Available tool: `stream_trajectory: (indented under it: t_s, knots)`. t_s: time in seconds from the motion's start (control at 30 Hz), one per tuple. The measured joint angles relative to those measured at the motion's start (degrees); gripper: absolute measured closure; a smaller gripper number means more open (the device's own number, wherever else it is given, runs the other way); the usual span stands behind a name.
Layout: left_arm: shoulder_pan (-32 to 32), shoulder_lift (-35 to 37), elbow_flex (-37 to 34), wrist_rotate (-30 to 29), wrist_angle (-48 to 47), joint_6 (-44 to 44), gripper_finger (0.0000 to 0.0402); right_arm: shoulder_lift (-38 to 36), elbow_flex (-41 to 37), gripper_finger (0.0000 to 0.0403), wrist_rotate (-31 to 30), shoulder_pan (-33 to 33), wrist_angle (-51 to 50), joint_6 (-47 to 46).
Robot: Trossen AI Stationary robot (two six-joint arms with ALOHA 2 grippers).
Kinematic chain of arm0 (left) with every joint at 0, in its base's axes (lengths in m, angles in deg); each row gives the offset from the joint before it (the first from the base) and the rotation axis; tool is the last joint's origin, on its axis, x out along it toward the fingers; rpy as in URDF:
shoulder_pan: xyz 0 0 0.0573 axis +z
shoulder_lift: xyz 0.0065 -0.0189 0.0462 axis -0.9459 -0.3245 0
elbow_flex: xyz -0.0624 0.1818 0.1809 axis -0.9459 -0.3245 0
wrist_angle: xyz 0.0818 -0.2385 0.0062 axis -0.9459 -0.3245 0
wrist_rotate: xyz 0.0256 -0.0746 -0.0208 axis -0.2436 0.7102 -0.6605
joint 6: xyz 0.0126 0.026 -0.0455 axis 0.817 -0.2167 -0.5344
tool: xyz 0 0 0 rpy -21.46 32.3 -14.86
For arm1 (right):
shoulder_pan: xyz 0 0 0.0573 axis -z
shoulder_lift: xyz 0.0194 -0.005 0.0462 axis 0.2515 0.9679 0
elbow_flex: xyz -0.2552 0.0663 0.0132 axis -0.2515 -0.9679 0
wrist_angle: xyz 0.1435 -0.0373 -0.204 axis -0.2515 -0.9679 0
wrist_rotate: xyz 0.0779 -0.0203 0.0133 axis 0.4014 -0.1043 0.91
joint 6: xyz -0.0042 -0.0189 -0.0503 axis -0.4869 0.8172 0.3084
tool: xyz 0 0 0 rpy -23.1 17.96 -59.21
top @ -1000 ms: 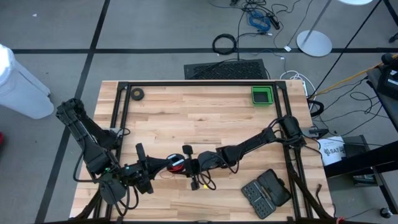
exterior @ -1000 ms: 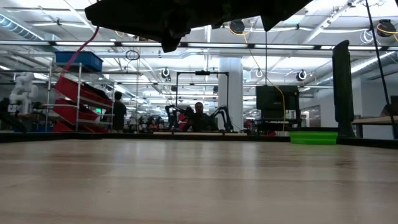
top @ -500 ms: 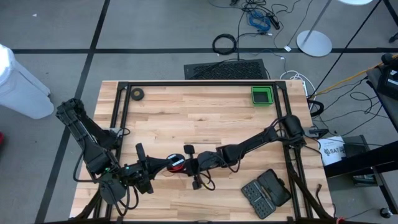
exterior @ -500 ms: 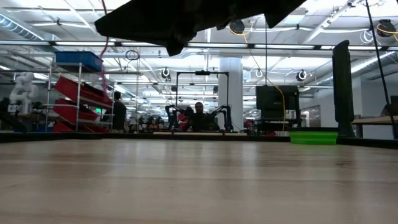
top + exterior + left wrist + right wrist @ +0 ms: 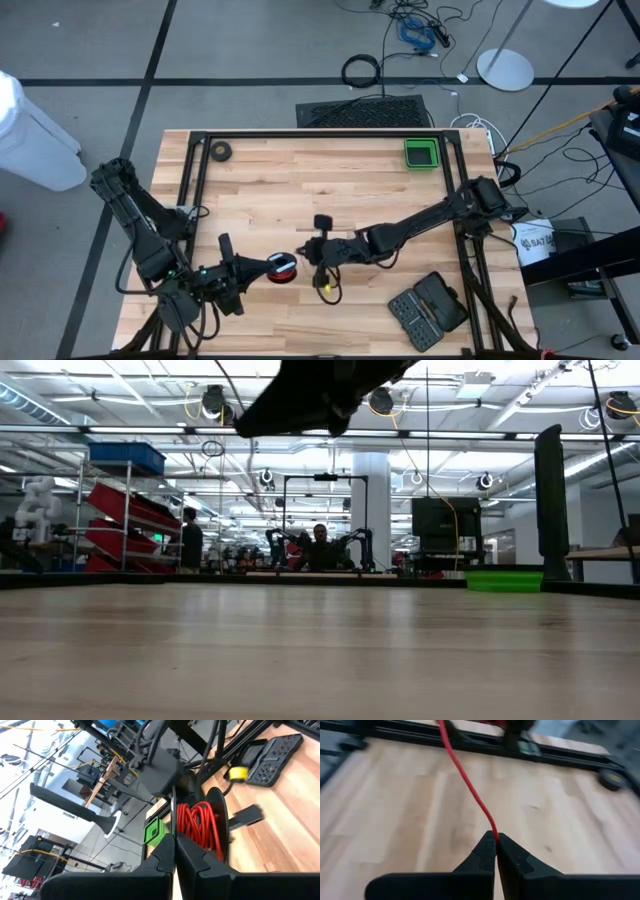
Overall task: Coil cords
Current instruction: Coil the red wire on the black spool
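Now the right gripper (image 5: 495, 839) has been clamped on the red cord (image 5: 466, 780) and pulled rightward; the spool (image 5: 283, 268), lower centre, is pinched by the closed left gripper (image 5: 175, 842). Winding can proceed.

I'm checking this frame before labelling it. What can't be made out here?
- Low view: both pincers and the cords are out of sight above the top edge.
- Right wrist view: the red wire runs off the top edge.
- High view: the spool of cords is too small to count turns; the left pincer is partly hidden.
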Motion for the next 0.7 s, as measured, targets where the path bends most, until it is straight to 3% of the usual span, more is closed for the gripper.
stream_trajectory:
  t_s: [0.33, 0.7]
  knots:
    - [-0.43, 0.00, 0.00, 2.93, 0.16, -0.04, 0.0393, -5.47, 0.00, 0.0403, -15.37, -0.04, -8.45, -5.45]
    - [-0.43, 0.00, 0.00, 1.49, -0.23, -0.17, 0.0393, -12.07, 0.00, 0.0403, -15.92, -4.51, -12.76, -8.59]
